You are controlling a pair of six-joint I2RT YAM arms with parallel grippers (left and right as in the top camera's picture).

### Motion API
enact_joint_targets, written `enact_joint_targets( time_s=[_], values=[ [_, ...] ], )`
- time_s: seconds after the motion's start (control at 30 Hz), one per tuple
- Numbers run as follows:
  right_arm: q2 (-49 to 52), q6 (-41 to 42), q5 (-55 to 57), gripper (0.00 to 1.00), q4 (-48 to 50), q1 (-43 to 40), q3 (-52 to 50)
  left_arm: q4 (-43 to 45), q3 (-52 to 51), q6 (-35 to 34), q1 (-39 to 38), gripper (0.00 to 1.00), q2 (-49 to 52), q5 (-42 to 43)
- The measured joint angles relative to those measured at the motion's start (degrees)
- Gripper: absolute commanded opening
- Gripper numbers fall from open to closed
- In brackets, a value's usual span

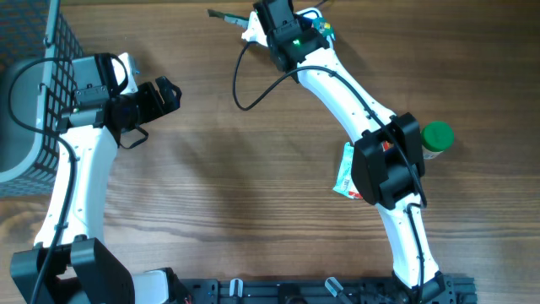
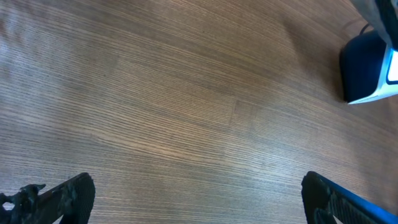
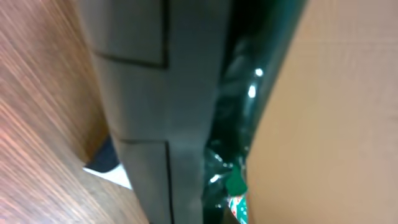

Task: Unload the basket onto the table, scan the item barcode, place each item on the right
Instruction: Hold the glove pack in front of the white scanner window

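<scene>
My right gripper point(image 1: 283, 29) is at the far edge of the table, top centre, shut. A green shiny packet point(image 1: 324, 32) shows just to its right. In the right wrist view the green wrapper point(image 3: 235, 186) sits right at the jaws, pressed against a dark grey body point(image 3: 161, 112), so it looks pinched. The black and white barcode scanner point(image 1: 250, 32) lies just left of that gripper, and its dark and white body point(image 2: 367, 68) also shows in the left wrist view. My left gripper point(image 1: 164, 95) hovers open over bare wood point(image 2: 199, 199), holding nothing.
A dark wire basket point(image 1: 38, 76) stands at the far left edge. Another flat packet point(image 1: 344, 173) lies under the right arm's elbow, and a green-capped bottle point(image 1: 437, 138) stands right of it. A black cable point(image 1: 253, 93) loops from the right wrist.
</scene>
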Motion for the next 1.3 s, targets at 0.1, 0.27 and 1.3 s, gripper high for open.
enact_joint_targets(
  time_s=[0.1,0.27,1.3],
  values=[
    [0.00,1.57,-1.51,0.04,-1.51,0.00,0.00,0.00,0.00,0.00,0.00,1.00,0.00,0.00],
    [0.00,3.08,-4.17,0.04,-4.24,0.00,0.00,0.00,0.00,0.00,0.00,1.00,0.00,0.00],
    [0.00,23.08,7.89,0.04,9.07,-1.09,-0.33,0.00,0.00,0.00,0.00,1.00,0.00,0.00]
  ],
)
